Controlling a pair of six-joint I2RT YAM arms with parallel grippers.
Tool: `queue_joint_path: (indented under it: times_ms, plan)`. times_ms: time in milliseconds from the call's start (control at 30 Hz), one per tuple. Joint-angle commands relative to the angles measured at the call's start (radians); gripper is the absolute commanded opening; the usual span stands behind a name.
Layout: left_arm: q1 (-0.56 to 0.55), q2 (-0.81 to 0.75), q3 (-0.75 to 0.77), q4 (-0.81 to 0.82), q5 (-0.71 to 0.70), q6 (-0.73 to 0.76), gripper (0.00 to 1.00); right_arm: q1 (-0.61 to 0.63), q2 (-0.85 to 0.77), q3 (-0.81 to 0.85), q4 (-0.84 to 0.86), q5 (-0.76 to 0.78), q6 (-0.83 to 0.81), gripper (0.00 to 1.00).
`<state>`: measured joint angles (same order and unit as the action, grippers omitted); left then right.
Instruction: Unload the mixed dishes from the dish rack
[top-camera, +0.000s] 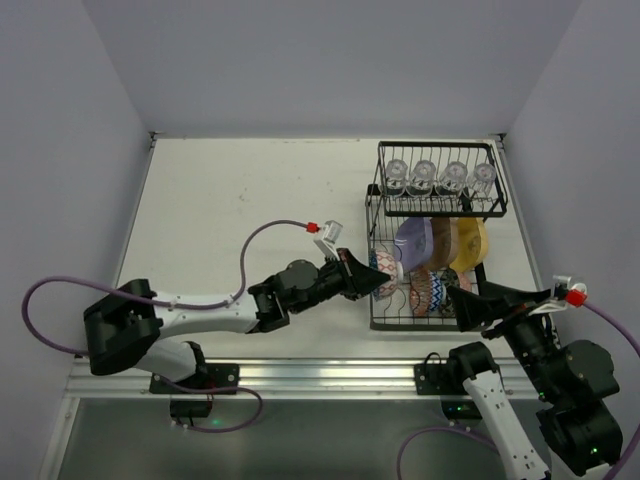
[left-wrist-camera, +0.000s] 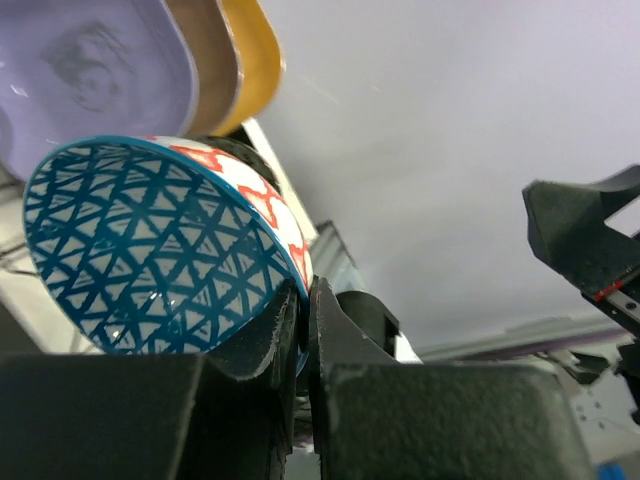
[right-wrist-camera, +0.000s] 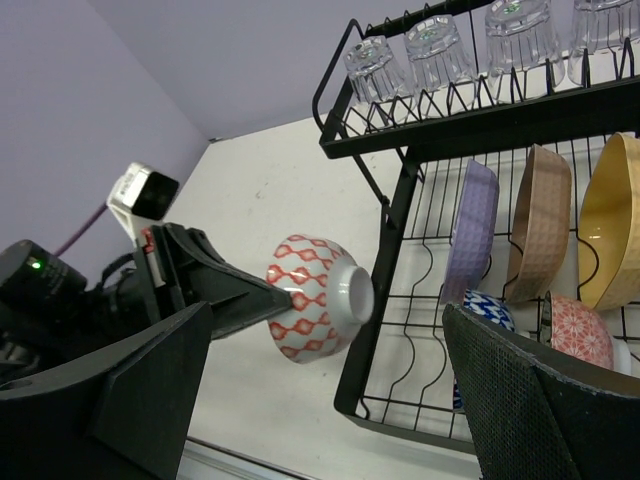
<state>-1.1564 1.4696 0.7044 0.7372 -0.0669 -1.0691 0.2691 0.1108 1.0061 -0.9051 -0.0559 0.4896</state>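
My left gripper (top-camera: 375, 280) (left-wrist-camera: 305, 310) is shut on the rim of a small bowl (top-camera: 386, 267) (left-wrist-camera: 150, 240) (right-wrist-camera: 315, 295). The bowl is red-diamond patterned outside and blue-triangle patterned inside. It hangs on its side just left of the black wire dish rack (top-camera: 375, 215) (right-wrist-camera: 392, 225), above the table. In the rack stand lavender (right-wrist-camera: 470, 230), brown (right-wrist-camera: 540, 220) and yellow (right-wrist-camera: 612, 225) bowls. A blue bowl (right-wrist-camera: 488, 305) and a pink bowl (right-wrist-camera: 580, 332) sit below them. Clear glasses (top-camera: 440, 177) (right-wrist-camera: 470, 45) stand on the upper shelf. My right gripper (top-camera: 464, 305) (right-wrist-camera: 330, 400) is open and empty at the rack's near edge.
The white tabletop (top-camera: 250, 200) stretches left of the rack. Purple walls close in on three sides. A metal rail (top-camera: 300, 375) runs along the near edge. The left arm's cable (top-camera: 262, 235) loops over the table.
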Motion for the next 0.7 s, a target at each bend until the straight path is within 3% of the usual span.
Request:
queue_joint_path:
  times_ms: [0,267,333,533,667]
  plan:
    - [-0.005,-0.144,0.02,-0.198,-0.192,0.149,0.0,0.001,0.007,0.028,0.012,-0.016,-0.016,0.99]
    - [0.021,-0.292,0.098,-0.657,-0.416,0.284,0.0,0.002,0.015,0.025,0.031,-0.021,-0.025,0.99]
    - [0.046,-0.282,0.147,-0.791,-0.416,0.311,0.0,0.001,0.016,0.02,0.038,-0.027,-0.026,0.99]
    - [0.214,-0.247,0.228,-0.975,-0.323,0.389,0.0,0.001,0.013,0.017,0.038,-0.033,-0.028,0.99]
    - [0.285,-0.14,0.334,-1.094,-0.317,0.452,0.0,0.002,0.01,0.014,0.035,-0.033,-0.032,0.99]
